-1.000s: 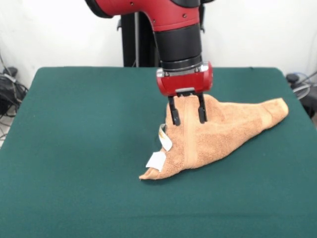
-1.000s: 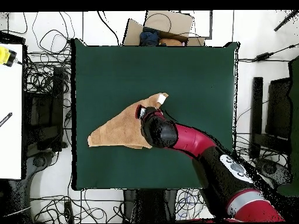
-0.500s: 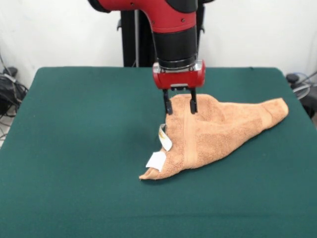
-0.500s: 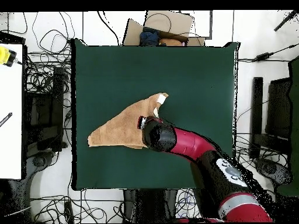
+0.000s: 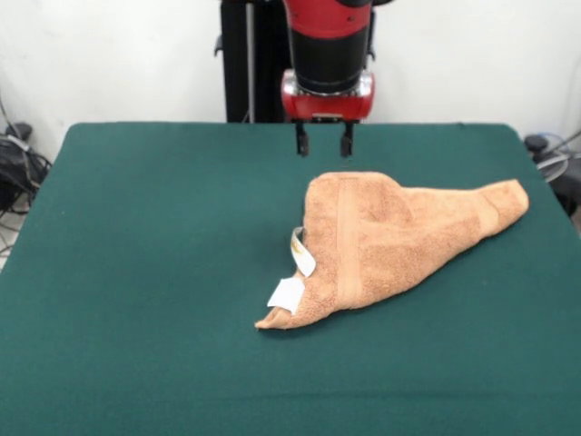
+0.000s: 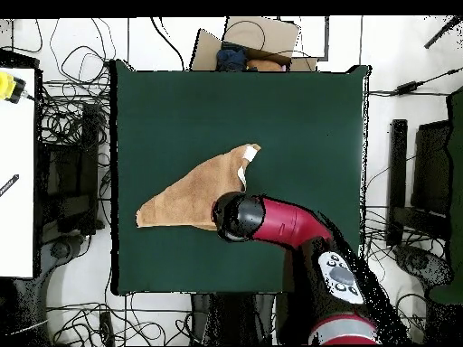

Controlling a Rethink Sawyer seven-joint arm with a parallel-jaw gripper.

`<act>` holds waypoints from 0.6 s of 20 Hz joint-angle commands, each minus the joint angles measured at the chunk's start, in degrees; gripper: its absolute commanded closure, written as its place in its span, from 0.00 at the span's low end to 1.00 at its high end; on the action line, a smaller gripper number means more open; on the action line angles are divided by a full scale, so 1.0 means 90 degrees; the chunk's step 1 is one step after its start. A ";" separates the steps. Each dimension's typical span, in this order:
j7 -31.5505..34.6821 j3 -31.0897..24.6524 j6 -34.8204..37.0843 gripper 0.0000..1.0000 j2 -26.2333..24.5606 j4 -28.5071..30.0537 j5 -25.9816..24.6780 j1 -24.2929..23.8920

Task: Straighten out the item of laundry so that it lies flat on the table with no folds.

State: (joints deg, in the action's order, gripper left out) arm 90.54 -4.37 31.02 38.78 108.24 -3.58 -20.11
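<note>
The towel (image 5: 390, 236) lies right of centre in the front view, on the green table (image 5: 145, 272), bunched into a rough triangle. One corner runs out toward the right edge of the frame, and a narrow tip points to the lower centre, where two white tags (image 5: 295, 272) stick out. A woven band (image 5: 348, 241) runs down its left part, and the cloth there is doubled over itself, so it is far from flat. In the overhead view the towel (image 6: 185, 197) sits in the left half of the table, its tagged tip pointing to the upper right.

The gripper (image 5: 321, 142) hangs at the top centre of the front view, above and just behind the towel's rounded upper edge. Its two fingers stand apart with nothing between them, and they touch neither cloth nor table.

The step in hand seems to be drawing the open gripper back, away from the towel. A good grasp would take only the top layer at a free edge or corner, not the thick folded hump near the band, since pinching both layers would drag the whole bundle without opening it. The tagged tip or the far right corner look like the clearest handles. Pulling outward, low and slow, away from the bulk should let the fold peel open. The felt may grip the terry, so a slight lift first could help.
</note>
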 commanded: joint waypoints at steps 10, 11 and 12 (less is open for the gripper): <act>0.1382 0.0562 -0.0823 0.00 0.0125 0.0513 -0.0005 0.0086; 0.1374 0.0547 -0.0876 0.00 0.0085 0.0507 0.0016 0.0076; 0.1370 0.0533 -0.0878 0.00 0.0065 0.0487 0.0044 0.0081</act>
State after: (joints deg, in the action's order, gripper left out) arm 90.54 0.13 28.35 40.88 109.38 -3.59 -19.97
